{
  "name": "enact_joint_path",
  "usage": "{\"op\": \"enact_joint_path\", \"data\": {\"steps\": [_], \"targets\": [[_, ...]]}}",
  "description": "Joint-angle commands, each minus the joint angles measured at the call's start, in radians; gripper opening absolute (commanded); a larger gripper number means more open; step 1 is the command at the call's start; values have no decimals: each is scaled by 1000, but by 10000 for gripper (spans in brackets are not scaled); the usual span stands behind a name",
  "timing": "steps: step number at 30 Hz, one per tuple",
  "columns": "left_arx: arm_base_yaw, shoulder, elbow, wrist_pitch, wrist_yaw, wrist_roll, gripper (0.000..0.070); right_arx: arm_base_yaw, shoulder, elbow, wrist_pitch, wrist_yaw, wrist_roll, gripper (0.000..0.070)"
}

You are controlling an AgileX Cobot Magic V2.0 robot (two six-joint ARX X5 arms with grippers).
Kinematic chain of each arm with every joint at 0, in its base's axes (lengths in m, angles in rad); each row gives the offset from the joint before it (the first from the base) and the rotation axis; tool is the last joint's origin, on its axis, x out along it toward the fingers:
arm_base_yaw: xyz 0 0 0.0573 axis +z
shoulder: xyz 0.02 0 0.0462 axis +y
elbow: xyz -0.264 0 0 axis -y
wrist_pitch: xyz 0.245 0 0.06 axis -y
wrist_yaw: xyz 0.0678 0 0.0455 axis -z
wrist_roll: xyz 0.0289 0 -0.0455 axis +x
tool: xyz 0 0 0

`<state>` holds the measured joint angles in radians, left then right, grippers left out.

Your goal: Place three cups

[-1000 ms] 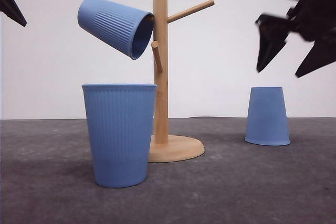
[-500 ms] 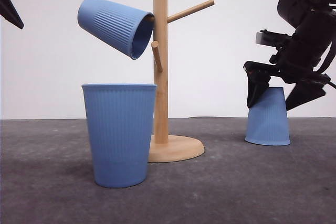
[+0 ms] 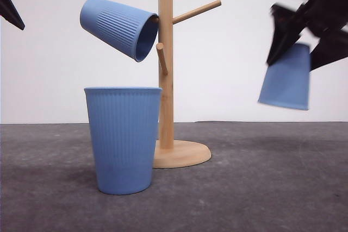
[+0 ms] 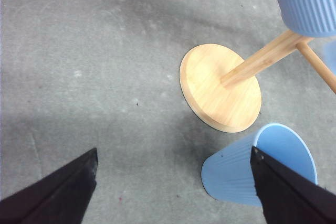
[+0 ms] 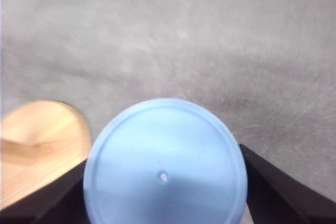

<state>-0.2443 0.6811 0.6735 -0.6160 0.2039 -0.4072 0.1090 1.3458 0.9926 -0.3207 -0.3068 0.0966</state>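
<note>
One light-blue cup (image 3: 117,27) hangs tilted on a peg of the wooden rack (image 3: 166,69). A second cup (image 3: 123,138) stands upright on the table in front of the rack's base. The third cup (image 3: 287,77) hangs upside down in the air at the right, with my right gripper (image 3: 302,47) shut on it near its base. Its flat round base (image 5: 165,171) sits between the right gripper's fingers (image 5: 273,187). My left gripper (image 4: 174,153) is open, high above the table, with the upright cup (image 4: 260,166) by one fingertip.
The rack's round wooden base (image 4: 220,87) rests on the grey table (image 3: 261,188). One bare peg (image 3: 197,10) points up to the right and a short peg (image 3: 162,57) points forward. A white wall stands behind.
My right gripper dropped onto the upside-down cup at the right, shut on it and lifted it off the table. The other cups and the left arm stayed put.
</note>
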Motion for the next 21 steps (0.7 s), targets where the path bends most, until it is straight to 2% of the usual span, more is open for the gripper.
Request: {"op": "enact_joint_path", "data": {"steps": [1,4,7,9,12,15,21], "targets": [[-2,6,12,12,-6,11,551,-14,-86,-75,47,-39,41,378],[-2,5,12,12,-6,12,551,-69,-241,-226,187,-180,183,378],[-2,5,12,12,-5,12,551,-144,-362,-344,345,-322,412,378],[-2,5,12,12,-5,12,551,-185,-401,-378,422,-402,542,379],[-2,5,12,16,-5,12,551,-211,-404,-378,500,-496,667,379],[-2,5,12,21,-5,13,551,-200,-380,-362,540,-504,715,379],[-2,5,12,34,-5,13,550,-166,-282,-277,563,-504,715,379]]}}
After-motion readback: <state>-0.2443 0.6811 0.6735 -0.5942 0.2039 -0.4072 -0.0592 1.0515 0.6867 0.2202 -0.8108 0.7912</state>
